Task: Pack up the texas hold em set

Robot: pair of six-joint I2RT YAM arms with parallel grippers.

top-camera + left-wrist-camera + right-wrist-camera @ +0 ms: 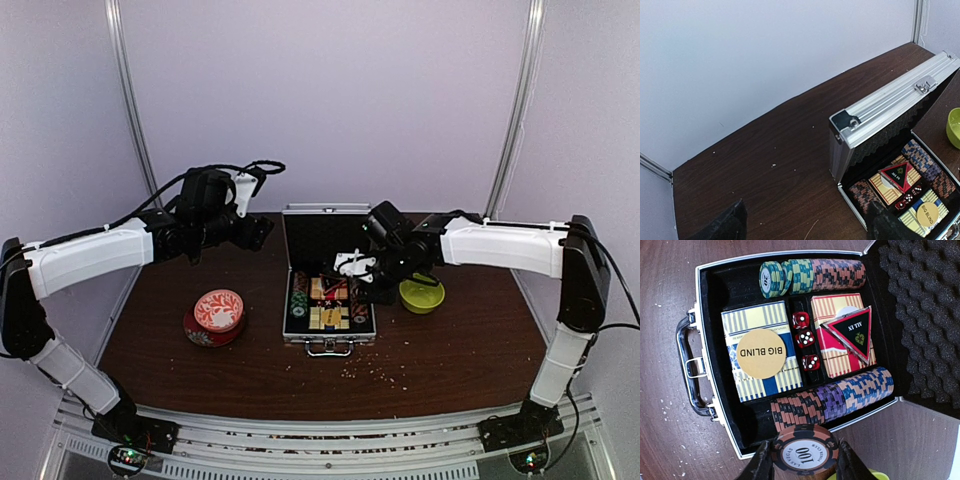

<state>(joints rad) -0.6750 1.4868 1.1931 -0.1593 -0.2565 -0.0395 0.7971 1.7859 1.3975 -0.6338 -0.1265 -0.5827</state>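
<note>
Beside case point(328, 300), green bowl point(422, 295)

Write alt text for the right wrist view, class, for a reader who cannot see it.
The right gripper holds a 100 poker chip over the open case, which contains chip rows, two card decks, three red dice, and Big Blind and All In buttons.

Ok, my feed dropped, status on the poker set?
Right gripper shut on chip above open case. Left gripper open, empty, off left. Nothing in the way.

Dark wooden table point(450, 350), pale lilac walls point(330, 100), perhaps fabric panels.
</note>
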